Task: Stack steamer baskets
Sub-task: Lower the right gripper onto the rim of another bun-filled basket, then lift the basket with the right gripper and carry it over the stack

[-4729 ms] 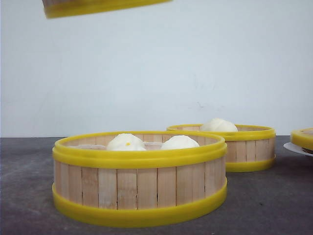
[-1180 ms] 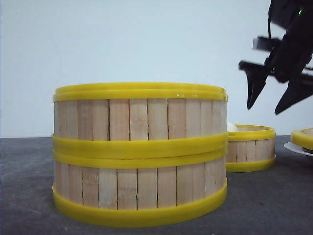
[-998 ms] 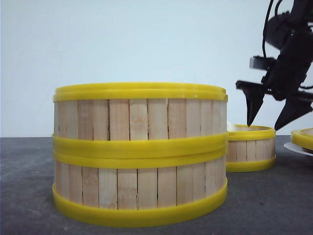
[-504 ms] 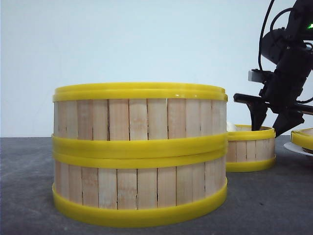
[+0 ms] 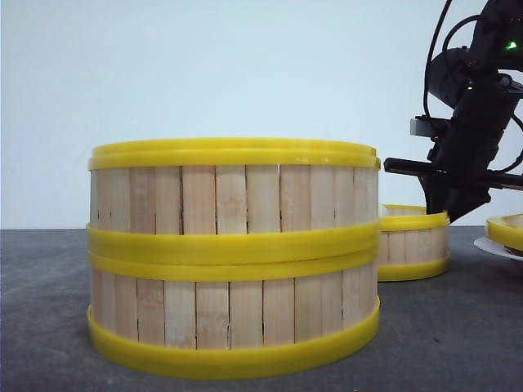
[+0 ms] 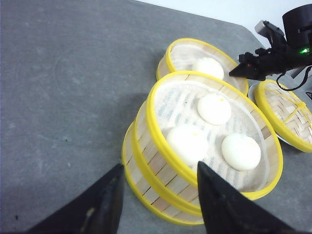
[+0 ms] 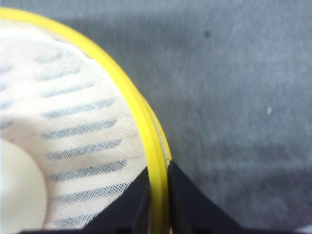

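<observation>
Left gripper (image 6: pixel 158 202) hangs spread and empty above the table (image 6: pixel 63 87), near side of the two-basket stack (image 5: pixel 233 253); nothing between its fingers. The stack sits left-centre on the table, top basket (image 6: pixel 214 129) seated squarely on the bottom one (image 5: pixel 233 327), three buns (image 6: pixel 187 141) on its cloth liner. Behind and to the right stands the third basket (image 5: pixel 413 245), separate from the stack, one bun (image 6: pixel 208 67) inside. Right gripper (image 7: pixel 158 195) is pinching that basket's yellow top rim (image 7: pixel 151 146): one finger inside the wall, one outside, pressed against the rim with no visible gap. Further right a woven lid (image 6: pixel 282 109) rests on a white plate (image 5: pixel 494 247), not part of this. Step in hand, as I read it: lift the third basket and set it on the stack. To do it well: single-edge pinch means the basket will want to droop on the far side, so lift straight up slowly and keep it level so the bun doesn't roll. Clear the stack's top rim fully before moving across, centre over it, lower until rims nest, then release. Risk: clipping the stack sideways.
</observation>
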Controlling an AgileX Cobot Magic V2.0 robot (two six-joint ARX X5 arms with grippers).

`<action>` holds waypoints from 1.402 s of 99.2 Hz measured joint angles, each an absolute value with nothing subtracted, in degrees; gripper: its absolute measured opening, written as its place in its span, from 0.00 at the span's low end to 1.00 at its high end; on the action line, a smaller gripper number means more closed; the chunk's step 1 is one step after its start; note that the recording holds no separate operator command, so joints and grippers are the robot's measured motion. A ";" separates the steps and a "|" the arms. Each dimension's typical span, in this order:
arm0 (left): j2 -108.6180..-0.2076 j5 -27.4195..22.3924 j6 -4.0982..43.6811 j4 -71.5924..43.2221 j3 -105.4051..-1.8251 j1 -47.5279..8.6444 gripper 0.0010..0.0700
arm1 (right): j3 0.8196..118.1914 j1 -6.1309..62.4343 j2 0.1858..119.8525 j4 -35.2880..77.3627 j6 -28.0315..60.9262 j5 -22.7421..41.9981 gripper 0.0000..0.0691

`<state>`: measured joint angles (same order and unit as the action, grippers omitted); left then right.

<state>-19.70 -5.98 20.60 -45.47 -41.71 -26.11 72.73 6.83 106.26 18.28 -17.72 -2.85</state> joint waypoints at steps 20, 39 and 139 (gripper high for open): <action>-19.70 -5.98 20.60 -47.27 -41.71 -26.11 0.39 | 72.73 6.13 103.44 19.35 -18.92 -2.74 0.04; -19.70 -5.98 20.60 -47.79 -41.71 -26.11 0.39 | 75.50 4.27 94.54 22.87 -18.48 -4.62 0.04; -19.70 -6.17 20.58 -47.40 -41.71 -26.11 0.39 | 79.46 32.58 78.54 44.62 -10.31 -7.07 0.04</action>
